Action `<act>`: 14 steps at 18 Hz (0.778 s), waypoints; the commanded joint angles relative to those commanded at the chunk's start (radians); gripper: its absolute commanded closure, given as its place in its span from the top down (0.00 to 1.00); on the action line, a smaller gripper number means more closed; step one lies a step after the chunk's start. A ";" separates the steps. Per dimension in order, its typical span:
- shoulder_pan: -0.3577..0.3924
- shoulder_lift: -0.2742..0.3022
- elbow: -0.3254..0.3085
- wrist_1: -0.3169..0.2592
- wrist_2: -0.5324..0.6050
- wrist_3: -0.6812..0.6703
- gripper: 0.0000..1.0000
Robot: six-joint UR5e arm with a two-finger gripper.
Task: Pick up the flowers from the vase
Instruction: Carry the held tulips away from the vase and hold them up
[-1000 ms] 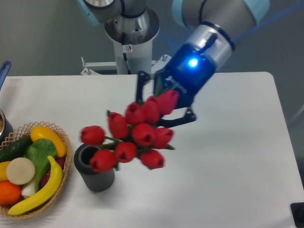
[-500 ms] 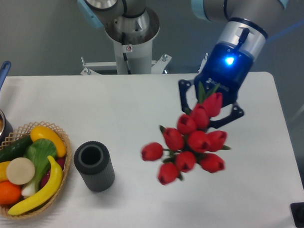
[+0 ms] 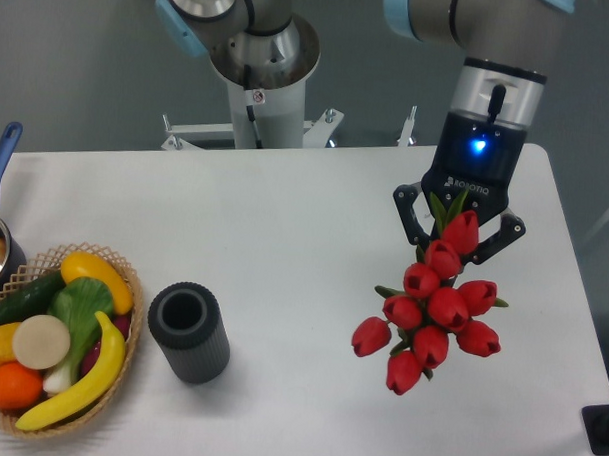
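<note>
1. Over the right part of the table, the gripper hangs w/ its blue light on and black fingers closed on the flower stems.
2. Fingers are clamped on the flowers at the green stem end, as far as the view shows; the actual contact is masked by the top bud and leaves.
3. Red tulip buds fan out below the gripper toward the camera, bunch tilted, lowest bud near the table's front edge. Can't tell if any bud touches the tabletop; looks like they're held above it.
4. Vase stands upright on the left-centre of the table, dark grey, ribbed, mouth open w/ nothing in it. It's well apart from the flowers.
5. Just left of the vase, but not touching it, sits a wicker basket w/ fruit & veg: a yellow banana, an orange, a cucumber, a green leafy piece, a pale round item.
6. At the far left edge, a pot w/ blue handle is partly cut off by the frame.
7. Behind the table, the arm's base column rises at the rear centre.
</note>
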 joint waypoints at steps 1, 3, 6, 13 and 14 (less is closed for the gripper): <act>0.000 0.000 -0.002 -0.017 0.021 0.011 0.00; -0.005 -0.002 -0.008 -0.034 0.063 0.052 0.00; -0.009 -0.008 -0.018 -0.077 0.132 0.113 0.00; -0.025 -0.021 -0.023 -0.163 0.261 0.236 0.00; -0.025 -0.028 -0.025 -0.164 0.278 0.244 0.00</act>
